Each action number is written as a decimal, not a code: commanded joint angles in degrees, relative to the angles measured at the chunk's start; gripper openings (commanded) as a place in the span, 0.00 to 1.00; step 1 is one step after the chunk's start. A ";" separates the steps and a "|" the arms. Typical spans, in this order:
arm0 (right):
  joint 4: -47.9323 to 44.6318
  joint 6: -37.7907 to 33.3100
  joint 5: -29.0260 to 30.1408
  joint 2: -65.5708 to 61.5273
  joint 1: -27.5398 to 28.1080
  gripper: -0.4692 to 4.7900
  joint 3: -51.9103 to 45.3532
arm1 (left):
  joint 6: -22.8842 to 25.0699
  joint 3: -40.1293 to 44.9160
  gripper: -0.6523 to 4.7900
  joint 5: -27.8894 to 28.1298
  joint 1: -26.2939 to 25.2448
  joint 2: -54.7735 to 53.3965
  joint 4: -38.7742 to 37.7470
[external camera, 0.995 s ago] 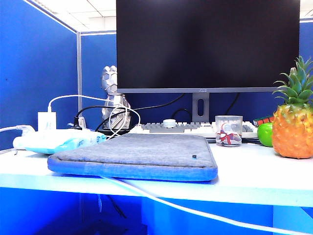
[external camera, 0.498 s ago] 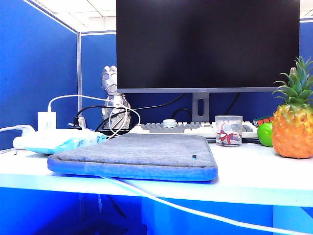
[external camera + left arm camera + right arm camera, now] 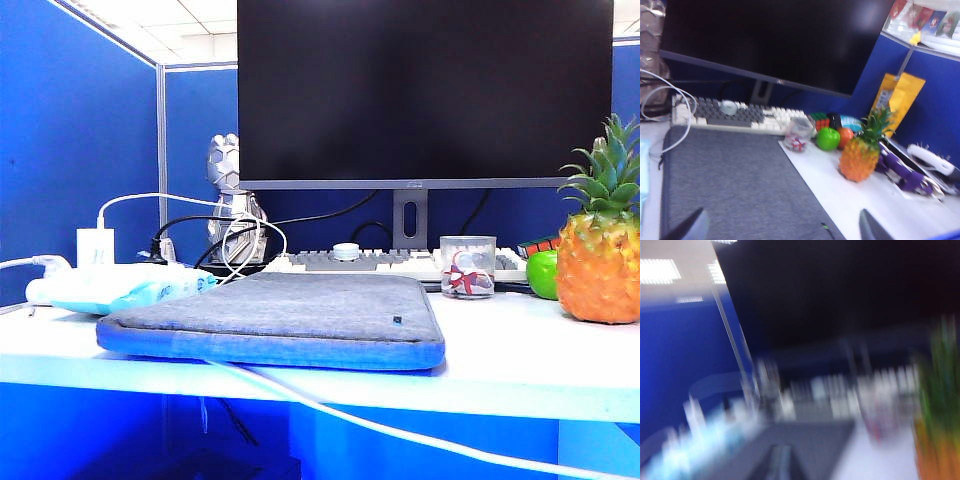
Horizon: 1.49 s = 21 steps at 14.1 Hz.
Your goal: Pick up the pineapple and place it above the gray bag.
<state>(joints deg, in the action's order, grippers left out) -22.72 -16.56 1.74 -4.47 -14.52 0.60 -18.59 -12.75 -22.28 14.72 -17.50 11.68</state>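
Note:
The pineapple [image 3: 598,272] stands upright on the white desk at the far right, orange-yellow with a green crown; the left wrist view shows it too [image 3: 858,160]. The gray bag [image 3: 280,315] lies flat in the middle of the desk. Neither arm appears in the exterior view. My left gripper [image 3: 781,231] hovers over the bag's [image 3: 730,185] near part, open wide and empty, well short of the pineapple. The right wrist view is badly blurred. In it my right gripper [image 3: 781,462] is shut and empty over the bag [image 3: 810,437], with the pineapple [image 3: 937,450] off to one side.
A large dark monitor [image 3: 425,90] and a keyboard [image 3: 390,263] stand behind the bag. A clear cup [image 3: 468,266] and a green apple [image 3: 543,274] sit beside the pineapple. A light-blue packet [image 3: 130,290] lies left of the bag. A white cable [image 3: 400,430] hangs off the desk's front edge.

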 commanded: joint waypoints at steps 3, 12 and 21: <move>-1.01 3.87 0.96 -0.15 0.02 0.82 3.45 | 5.33 -20.61 0.88 -9.09 -0.02 -23.85 -4.13; 16.65 25.09 1.60 -31.19 4.04 1.00 30.82 | 17.05 -44.00 1.00 -10.95 0.09 -53.22 -7.34; 11.76 12.09 34.42 -69.79 32.79 1.00 53.96 | 20.85 -47.34 1.00 -6.01 0.09 -56.33 -10.91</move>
<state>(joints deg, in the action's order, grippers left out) -10.63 -4.25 34.96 -73.28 18.61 54.33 2.35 -59.88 -28.18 14.70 -73.52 0.19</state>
